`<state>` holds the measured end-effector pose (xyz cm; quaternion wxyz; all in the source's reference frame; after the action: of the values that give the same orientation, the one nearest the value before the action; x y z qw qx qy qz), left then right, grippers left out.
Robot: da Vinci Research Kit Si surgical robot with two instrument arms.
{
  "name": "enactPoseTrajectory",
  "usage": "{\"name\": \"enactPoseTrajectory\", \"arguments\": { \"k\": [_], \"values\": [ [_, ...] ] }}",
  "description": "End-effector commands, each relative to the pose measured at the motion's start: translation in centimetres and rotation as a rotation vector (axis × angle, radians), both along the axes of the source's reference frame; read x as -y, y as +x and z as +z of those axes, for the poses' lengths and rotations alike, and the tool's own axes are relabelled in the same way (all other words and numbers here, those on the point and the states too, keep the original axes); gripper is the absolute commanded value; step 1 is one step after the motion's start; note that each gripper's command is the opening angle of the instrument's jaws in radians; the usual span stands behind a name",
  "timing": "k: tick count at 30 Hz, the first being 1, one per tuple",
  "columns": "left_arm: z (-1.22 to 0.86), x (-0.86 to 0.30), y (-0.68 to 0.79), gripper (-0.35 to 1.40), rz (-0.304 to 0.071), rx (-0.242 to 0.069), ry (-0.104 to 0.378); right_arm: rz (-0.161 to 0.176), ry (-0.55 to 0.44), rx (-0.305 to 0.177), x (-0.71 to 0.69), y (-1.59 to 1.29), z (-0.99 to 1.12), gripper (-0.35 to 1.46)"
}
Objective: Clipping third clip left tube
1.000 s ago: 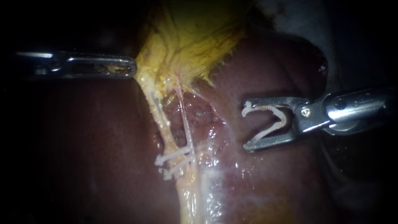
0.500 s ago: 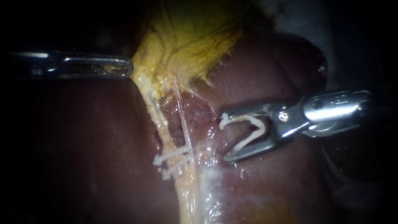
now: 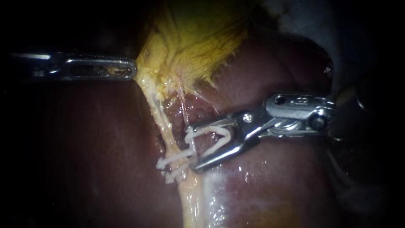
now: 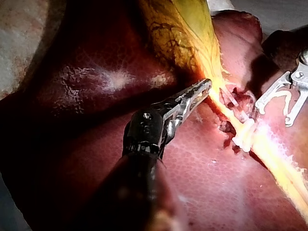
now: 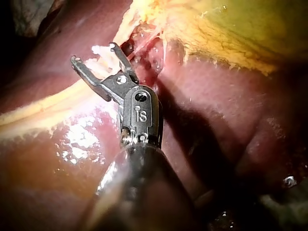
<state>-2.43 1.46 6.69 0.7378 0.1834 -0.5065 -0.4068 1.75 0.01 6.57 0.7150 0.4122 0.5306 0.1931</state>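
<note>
Dark red liver seen under all. Yellow gallbladder pinched at edge by left instrument, hand closed tight on it. New clip held in wide-spread hand of right instrument. Clip mouth placed at thin tube; left tube just beside; two clips just below.

A pale surface shows beyond the edge of the liver. The dark red liver lies spread over it, with 1 yellow gallbladder resting on top.
</note>
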Motion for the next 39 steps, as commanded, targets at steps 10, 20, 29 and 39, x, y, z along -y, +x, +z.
{"name": "enactPoseTrajectory", "arguments": {
  "k": [10, 20, 29, 39],
  "values": [
    [-0.01, 0.00, -0.01, -0.35, -0.001, -0.001, 0.000, -0.023, 0.092, -0.005, 0.13, 0.10, 0.46, 0.53],
    [-0.01, 0.00, -0.02, -0.35, -0.002, -0.001, 0.000, -0.028, 0.133, 0.004, 0.20, 0.12, 0.92, 0.53],
    [0.00, 0.01, -0.03, -0.35, -0.002, -0.002, -0.001, -0.013, 0.160, -0.003, 0.19, 0.19, 1.13, 0.53],
    [0.01, 0.02, -0.04, -0.35, -0.003, -0.002, -0.001, 0.014, 0.206, -0.042, 0.25, 0.38, 1.24, 0.53]
  ]
}}
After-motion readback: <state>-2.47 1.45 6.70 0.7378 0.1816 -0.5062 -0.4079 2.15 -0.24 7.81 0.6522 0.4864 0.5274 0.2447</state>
